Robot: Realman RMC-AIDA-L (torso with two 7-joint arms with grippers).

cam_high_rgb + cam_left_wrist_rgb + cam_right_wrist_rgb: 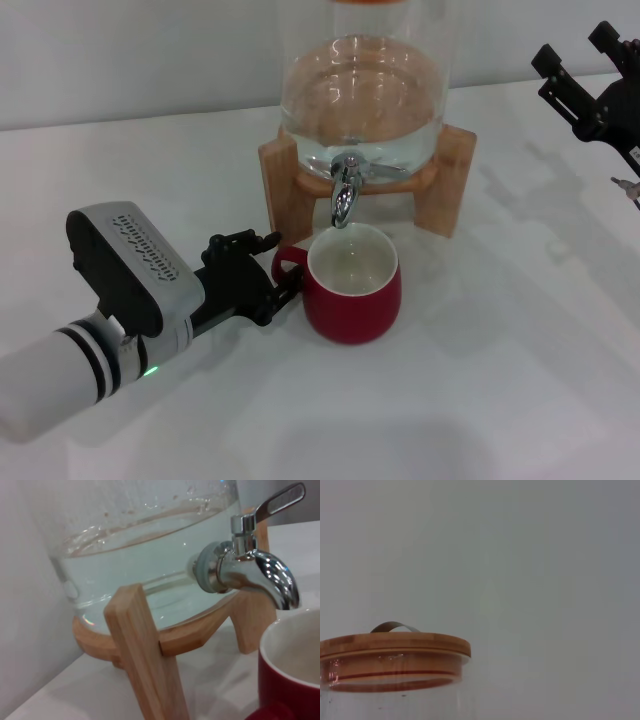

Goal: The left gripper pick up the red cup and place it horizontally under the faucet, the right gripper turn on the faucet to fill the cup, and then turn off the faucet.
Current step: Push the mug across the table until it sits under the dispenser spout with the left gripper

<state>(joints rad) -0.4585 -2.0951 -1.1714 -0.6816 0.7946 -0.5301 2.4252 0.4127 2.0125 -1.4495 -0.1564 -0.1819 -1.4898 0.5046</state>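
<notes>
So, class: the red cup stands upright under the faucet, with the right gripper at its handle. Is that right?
Not quite. In the head view it is the left gripper at the handle of the red cup under the faucet; the right gripper is raised far off.

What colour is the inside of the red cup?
White; the inside of the red cup shows best in the head view, under the faucet.

Left gripper: black claw, grey ribbed housing, white arm, green light; right gripper: all-black, slim-barred, thin cables.
</notes>
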